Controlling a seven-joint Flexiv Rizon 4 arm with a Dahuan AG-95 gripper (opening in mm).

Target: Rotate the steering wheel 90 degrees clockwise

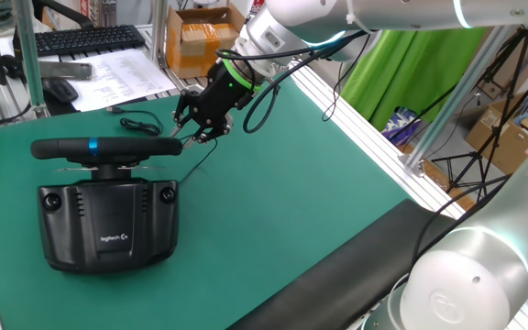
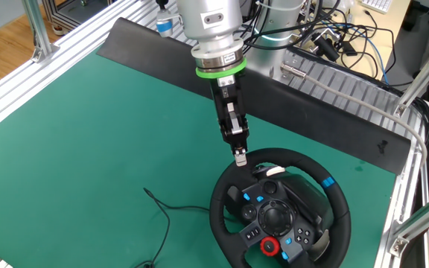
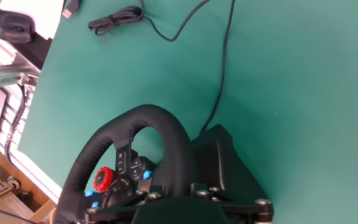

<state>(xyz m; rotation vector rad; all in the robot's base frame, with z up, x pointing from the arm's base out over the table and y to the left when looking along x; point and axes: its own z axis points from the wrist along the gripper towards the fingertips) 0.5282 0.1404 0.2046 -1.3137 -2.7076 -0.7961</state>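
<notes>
The steering wheel (image 1: 94,147) is a black round rim with a blue stripe (image 1: 93,144) at its top, on a boxy black Logitech base (image 1: 108,225). In the other fixed view the rim (image 2: 229,186) faces up, with the blue stripe (image 2: 328,181) at the upper right and a red button (image 2: 269,246) among small blue ones. My gripper (image 1: 192,136) is at the right end of the rim, and its fingers straddle and touch it (image 2: 240,156). In the hand view the rim (image 3: 166,134) runs down between the finger bases (image 3: 179,196). The fingertips are hidden.
A thin black cable (image 3: 117,18) lies coiled on the green mat (image 1: 291,202) behind the wheel. A keyboard (image 1: 90,38), a mouse (image 1: 60,89) and a cardboard box (image 1: 200,37) stand beyond the mat. Aluminium rails (image 2: 348,97) border it.
</notes>
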